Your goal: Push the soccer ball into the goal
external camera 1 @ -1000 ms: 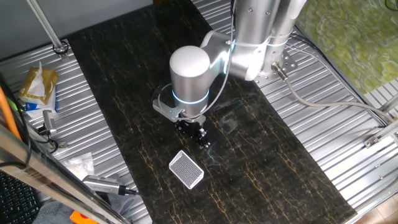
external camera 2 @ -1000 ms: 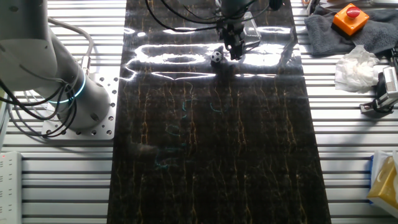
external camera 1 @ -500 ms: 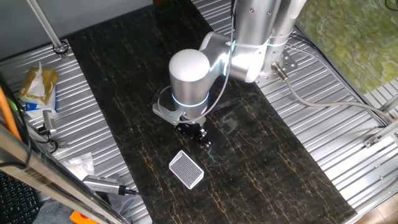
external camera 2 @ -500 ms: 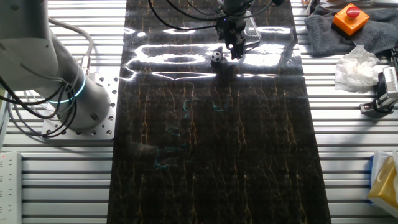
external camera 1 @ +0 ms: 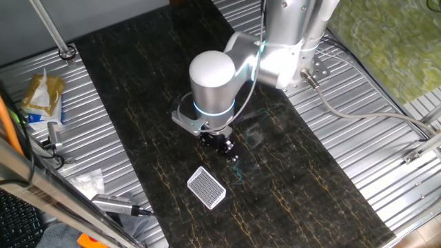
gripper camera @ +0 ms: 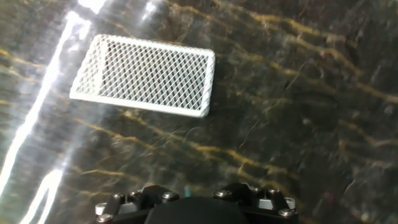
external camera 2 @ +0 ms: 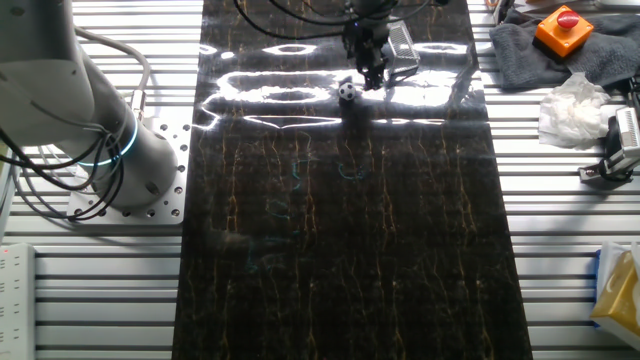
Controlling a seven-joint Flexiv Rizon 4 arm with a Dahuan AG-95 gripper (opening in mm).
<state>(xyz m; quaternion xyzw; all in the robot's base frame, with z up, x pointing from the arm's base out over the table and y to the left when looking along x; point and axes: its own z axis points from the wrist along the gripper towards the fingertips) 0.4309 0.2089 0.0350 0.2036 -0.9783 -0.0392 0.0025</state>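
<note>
The soccer ball [external camera 2: 347, 92], tiny and white with black patches, rests on the dark marble-patterned mat in the other fixed view. It lies just left of my gripper [external camera 2: 369, 80], close to the fingertips. The arm hides the ball in one fixed view, and the hand view does not show it. My gripper [external camera 1: 227, 150] points down at the mat with its dark fingers wide open and nothing between them. The goal [external camera 1: 207, 187], a white frame with grey mesh, lies flat a short way in front of the gripper. The hand view shows the goal [gripper camera: 146, 74] at upper left. In the other fixed view the goal [external camera 2: 402, 40] sits just behind the gripper.
Ribbed metal table surface flanks the dark mat [external camera 1: 289, 179] on both sides. A grey cloth [external camera 2: 530, 45] with an orange box and red button [external camera 2: 563, 24], and crumpled paper [external camera 2: 570, 108], lie off the mat. A tissue pack sits on the same side.
The gripper has shifted slightly sideways along the mat, ending closer beside the ball. The ball and the goal have not moved.
</note>
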